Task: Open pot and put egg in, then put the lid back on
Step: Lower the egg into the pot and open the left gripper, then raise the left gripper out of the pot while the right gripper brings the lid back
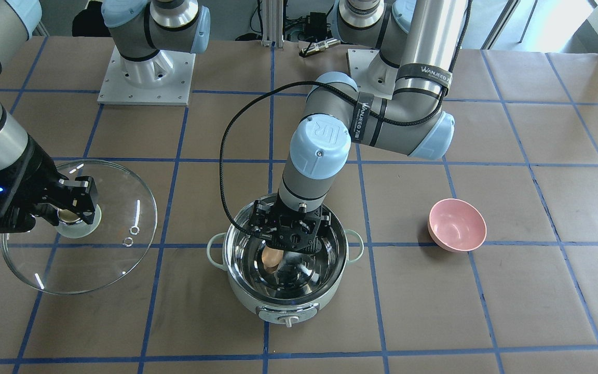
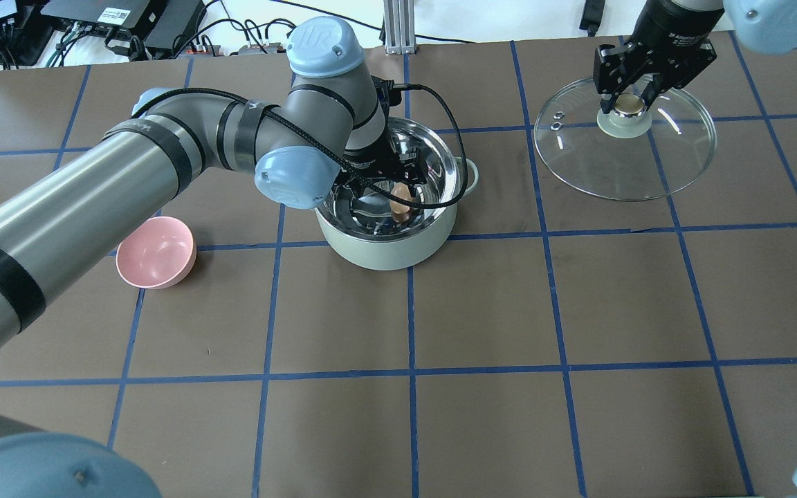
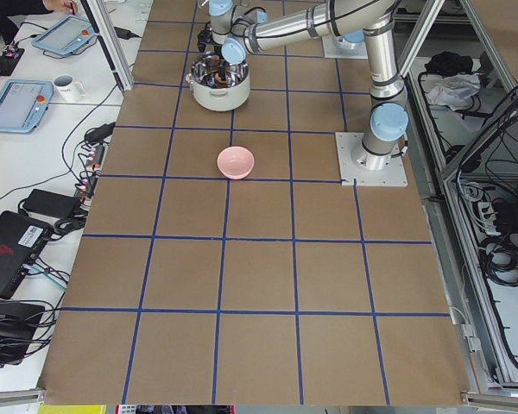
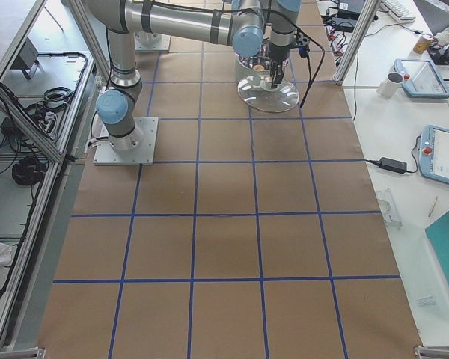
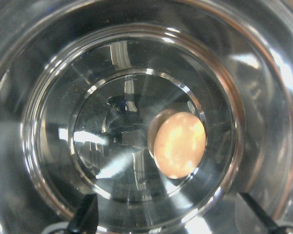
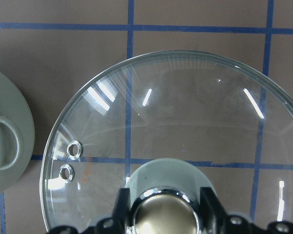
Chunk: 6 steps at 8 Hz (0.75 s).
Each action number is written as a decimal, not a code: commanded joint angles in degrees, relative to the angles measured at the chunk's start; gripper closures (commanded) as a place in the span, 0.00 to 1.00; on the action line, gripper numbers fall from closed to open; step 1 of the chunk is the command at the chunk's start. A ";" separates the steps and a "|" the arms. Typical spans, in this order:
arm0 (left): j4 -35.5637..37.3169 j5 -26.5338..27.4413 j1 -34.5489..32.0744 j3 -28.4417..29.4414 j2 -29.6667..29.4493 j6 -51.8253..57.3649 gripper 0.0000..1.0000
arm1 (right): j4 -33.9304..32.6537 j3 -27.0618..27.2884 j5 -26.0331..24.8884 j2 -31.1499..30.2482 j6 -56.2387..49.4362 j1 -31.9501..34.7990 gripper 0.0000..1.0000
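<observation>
Bright, even light falls from above, and shadows are faint. White streaks of glare lie on the glass of the lid [image 6: 185, 107], and highlights and mirrored shapes fill the steel inside of the pot [image 5: 49, 48]. The left wrist view is soft and blurred, with the egg [image 5: 179, 144] washed out to pale orange.

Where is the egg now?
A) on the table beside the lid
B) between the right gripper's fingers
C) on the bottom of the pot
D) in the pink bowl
C: the egg lies on the steel bottom of the pot, clear of the open fingers of the left gripper.
</observation>
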 commanded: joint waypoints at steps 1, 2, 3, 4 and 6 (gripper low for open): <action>-10.84 0.25 0.18 1.15 7.57 -0.19 0.00 | -0.09 -0.06 1.25 -0.09 0.95 0.00 1.00; -17.24 0.25 0.70 1.93 11.78 -0.28 0.00 | -0.61 -0.24 2.74 -0.26 1.22 0.17 1.00; -24.70 2.60 1.49 4.12 14.87 0.25 0.00 | -0.62 -0.33 2.67 -0.35 2.97 0.79 1.00; -30.34 5.06 2.54 5.09 17.08 0.43 0.00 | -0.97 -0.76 2.67 -0.27 6.12 2.53 1.00; -39.41 6.13 3.77 4.76 25.06 0.86 0.00 | -3.50 -0.86 2.58 0.17 14.19 7.36 1.00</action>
